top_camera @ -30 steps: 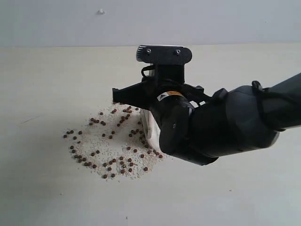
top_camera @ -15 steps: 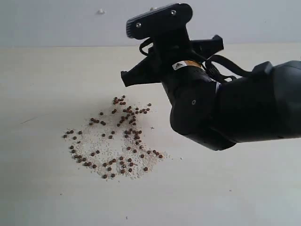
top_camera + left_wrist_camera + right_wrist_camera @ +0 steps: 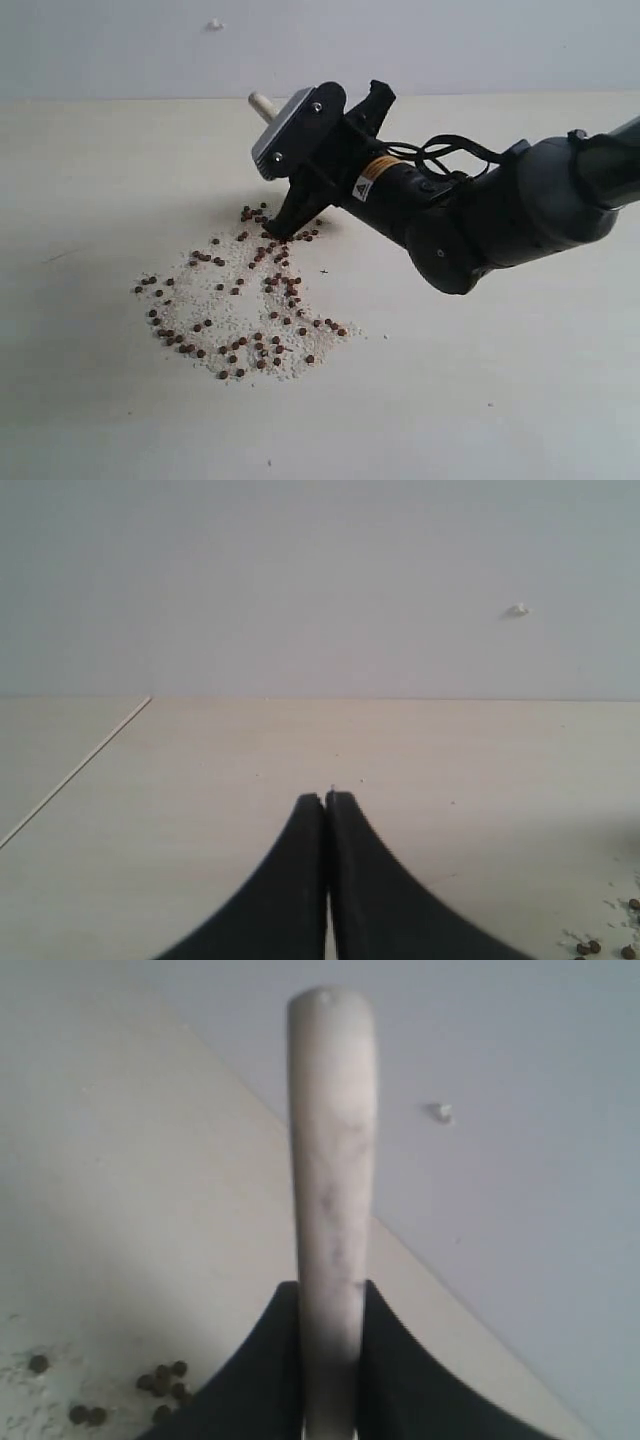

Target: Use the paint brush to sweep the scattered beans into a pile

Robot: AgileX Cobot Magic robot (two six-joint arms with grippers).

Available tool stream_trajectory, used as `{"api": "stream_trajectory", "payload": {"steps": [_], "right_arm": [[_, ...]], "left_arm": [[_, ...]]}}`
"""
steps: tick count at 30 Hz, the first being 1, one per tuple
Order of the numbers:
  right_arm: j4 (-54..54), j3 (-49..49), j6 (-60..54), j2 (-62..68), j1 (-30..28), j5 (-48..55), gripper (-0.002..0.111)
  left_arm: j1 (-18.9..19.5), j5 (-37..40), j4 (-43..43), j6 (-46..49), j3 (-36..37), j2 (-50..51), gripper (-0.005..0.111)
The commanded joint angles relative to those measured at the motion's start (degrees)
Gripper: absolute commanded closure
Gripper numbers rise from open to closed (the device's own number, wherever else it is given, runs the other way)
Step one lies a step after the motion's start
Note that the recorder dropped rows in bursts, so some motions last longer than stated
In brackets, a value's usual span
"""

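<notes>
Currently your right gripper (image 3: 282, 225) is clenched on paint brush (image 3: 330, 1160). Handle end pokes out far-left past wrist; bristles hidden behind gripper. Gripper sits high at far edge of beans (image 3: 240, 300). Beans scattered left of centre on table (image 3: 500, 400), mixed with whitish crumbs (image 3: 215, 315). You have bare tabletop left, near and right of patch. Wall (image 3: 450, 40) bounds far side, well apart from beans. Your left gripper (image 3: 327, 802) is pressed closed on nothing over bare table, few beans near it.

Right tool (image 3: 330, 1295) gripping, nearly level; left tool (image 3: 326, 798) closed.
</notes>
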Motion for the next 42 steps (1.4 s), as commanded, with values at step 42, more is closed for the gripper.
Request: {"api": "stream_trajectory", "payload": {"steps": [42], "right_arm": [[-56.7, -23.2, 22.5, 11.6, -3.8, 5.4, 0.108]], "left_arm": [[-0.2, 0.1, -0.4, -0.1, -0.1, -0.3, 0.107]]}}
